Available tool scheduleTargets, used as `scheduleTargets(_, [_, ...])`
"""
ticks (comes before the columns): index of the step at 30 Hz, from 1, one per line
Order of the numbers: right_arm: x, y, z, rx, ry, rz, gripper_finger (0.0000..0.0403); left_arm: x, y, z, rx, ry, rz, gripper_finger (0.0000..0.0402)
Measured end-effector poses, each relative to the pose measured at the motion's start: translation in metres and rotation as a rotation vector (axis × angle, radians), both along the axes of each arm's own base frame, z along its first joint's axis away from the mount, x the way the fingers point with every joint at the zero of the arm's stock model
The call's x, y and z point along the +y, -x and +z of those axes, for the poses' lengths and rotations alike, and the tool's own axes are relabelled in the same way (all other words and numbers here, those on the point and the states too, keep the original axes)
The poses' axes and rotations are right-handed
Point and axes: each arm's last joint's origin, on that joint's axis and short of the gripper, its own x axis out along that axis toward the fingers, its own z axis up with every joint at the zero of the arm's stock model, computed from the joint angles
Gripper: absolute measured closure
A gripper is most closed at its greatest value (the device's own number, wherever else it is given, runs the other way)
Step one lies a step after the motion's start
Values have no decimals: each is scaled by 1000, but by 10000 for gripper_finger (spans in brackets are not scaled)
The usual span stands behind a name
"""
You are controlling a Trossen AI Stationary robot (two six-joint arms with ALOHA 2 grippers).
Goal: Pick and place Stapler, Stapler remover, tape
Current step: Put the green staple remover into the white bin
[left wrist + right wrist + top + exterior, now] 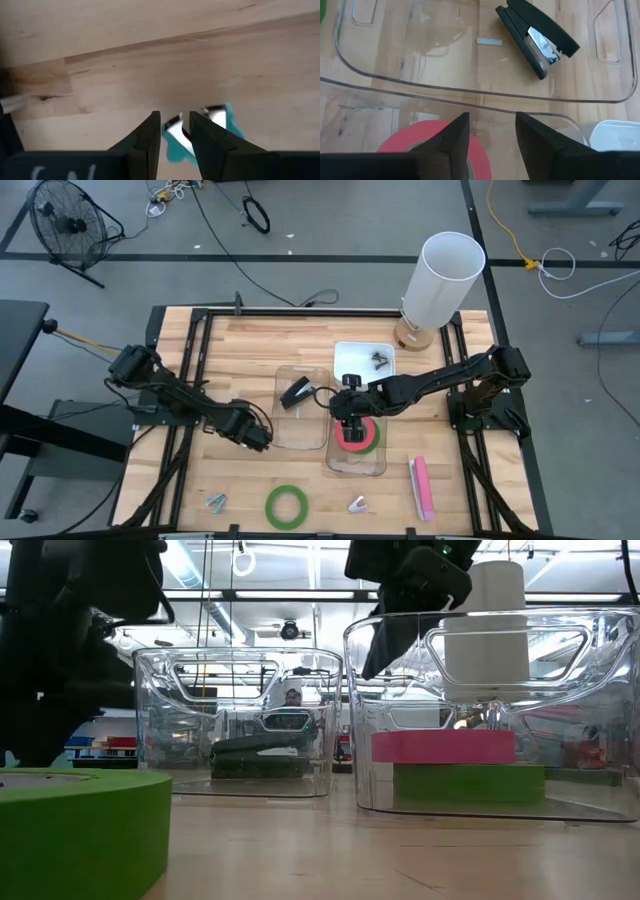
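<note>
Overhead, right arm's fingers (pixel 349 423) spread above red tape (pixel 357 434), left arm's fingers (pixel 174 131) parted near teal staple remover (pixel 176 145).

Left tool (pixel 172 135) hangs parted near something teal, low over the table; right tool (pixel 490 131) hangs parted, empty.

No lettering, label, brand or number can be read anywhere on the table or in the room behind it; pale marks on the left gripper (pixel 172 131), bottom left of its wrist view, stay illegible.
</note>
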Motion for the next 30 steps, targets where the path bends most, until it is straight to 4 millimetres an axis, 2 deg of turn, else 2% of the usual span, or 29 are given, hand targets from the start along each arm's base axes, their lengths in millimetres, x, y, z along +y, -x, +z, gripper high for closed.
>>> scheduleTargets(4, [0,1,-2,6,1,0,240,0,-2,-6,30,-18,-47,301])
scheduleTargets(8, [0,1,-2,4,2,0,240,-1,-2,-7,33,-14,-54,352])
scheduleTargets(18, [0,0,-2,-3,2,1,240,6,9,2,100,-51,-82,352])
scheduleTargets(23, [0,0,-2,-4,3,3,240,12,15,27,79,-84,-101,352])
scheduleTargets(30, [0,-2,0,-24,5,11,240,21,19,90,-61,-284,-145,352])
